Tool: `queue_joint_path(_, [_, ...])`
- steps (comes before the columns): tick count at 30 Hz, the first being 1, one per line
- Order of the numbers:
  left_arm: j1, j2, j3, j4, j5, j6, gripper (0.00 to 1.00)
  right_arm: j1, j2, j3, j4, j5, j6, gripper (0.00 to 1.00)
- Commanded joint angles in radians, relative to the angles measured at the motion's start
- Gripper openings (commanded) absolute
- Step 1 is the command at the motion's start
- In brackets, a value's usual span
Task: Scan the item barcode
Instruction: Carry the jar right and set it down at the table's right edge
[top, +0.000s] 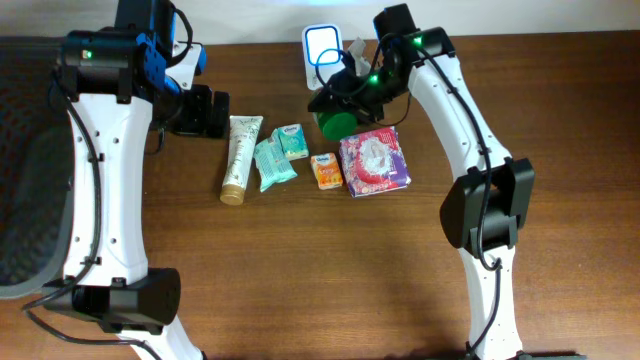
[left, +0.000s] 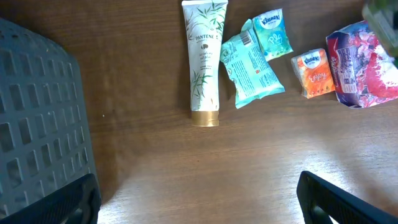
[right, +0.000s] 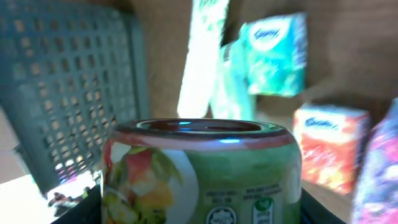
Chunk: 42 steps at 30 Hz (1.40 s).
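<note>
Green can (right: 202, 177); fruit picture on label; dark glossy rim

One cream tube (top: 241, 158); right of it two teal packs (a pouch (top: 272, 165) and a Kleenex pack (top: 292, 141)), one orange box (top: 326, 171), one pink pack (top: 374, 162), one green can (top: 337, 124), one scanner (top: 321, 48); left of it one basket (top: 20, 200).

Your overhead cam looks straight down on the table (top: 300, 280), high enough to take in the whole work area. The left wrist cam also points down but closer in, with the tube (left: 204, 62) at upper centre and the basket (left: 37, 124) along the left edge. The right wrist cam sits low and super close, blurry, with the green can (right: 205, 174) filling the bottom. All three catch the tube and the orange box (right: 329, 146).
</note>
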Motion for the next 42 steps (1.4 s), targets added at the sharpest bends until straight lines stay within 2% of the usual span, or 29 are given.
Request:
queue_joint_path(1, [-0.001,-0.009,-0.001,-0.001,-0.006,0.012,0.99,0.011,-0.036,0.022,-0.035,-0.137,-0.067,0.51])
queue_joint_path(7, [-0.001,-0.009,-0.001,-0.001,-0.006,0.012,0.99,0.011,-0.036,0.021,-0.078,-0.143,-0.079,0.51])
queue_joint_path(13, [-0.001,-0.009,-0.001,-0.001,-0.006,0.012,0.99,0.012,-0.036,0.021,-0.094,-0.032,-0.150,0.51])
queue_joint_path(14, [-0.001,-0.009,-0.001,-0.001,-0.006,0.012,0.99,0.012,-0.036,0.021,-0.109,-0.031,-0.216,0.51])
queue_joint_path(16, [-0.001,-0.009,-0.001,-0.001,-0.006,0.012,0.99,0.012,-0.036,0.021,-0.162,0.060,-0.368,0.51])
queue_joint_path(17, [-0.001,-0.009,-0.001,-0.001,-0.006,0.012,0.99,0.012,-0.036,0.021,-0.188,0.131,-0.393,0.50])
queue_joint_path(19, [-0.001,-0.009,-0.001,-0.001,-0.006,0.012,0.99,0.012,-0.036,0.021,-0.277,0.313,-0.392,0.47])
queue_joint_path(23, [-0.001,-0.009,-0.001,-0.001,-0.006,0.012,0.99,0.012,-0.036,0.021,-0.430,0.368,-0.419,0.54])
queue_joint_path(24, [-0.001,-0.009,-0.001,-0.001,-0.006,0.012,0.99,0.013,-0.036,0.018,-0.430,0.395,-0.418,0.47])
queue_joint_path(26, [-0.001,-0.009,-0.001,-0.001,-0.006,0.012,0.99,0.026,-0.036,0.016,-0.430,0.397,-0.418,0.47])
queue_joint_path(31, [-0.001,-0.009,-0.001,-0.001,-0.006,0.012,0.99,0.129,-0.036,0.016,-0.430,0.408,-0.445,0.52])
queue_joint_path(36, [-0.001,-0.009,-0.001,-0.001,-0.006,0.012,0.99,0.284,-0.034,0.016,-0.430,0.534,-0.528,0.54])
queue_joint_path(39, [-0.001,-0.009,-0.001,-0.001,-0.007,0.012,0.99,0.341,-0.034,0.016,-0.429,0.570,-0.546,0.53])
queue_joint_path(42, [-0.001,-0.009,-0.001,-0.001,-0.006,0.012,0.99,0.348,-0.034,0.016,-0.422,0.569,-0.521,0.46])
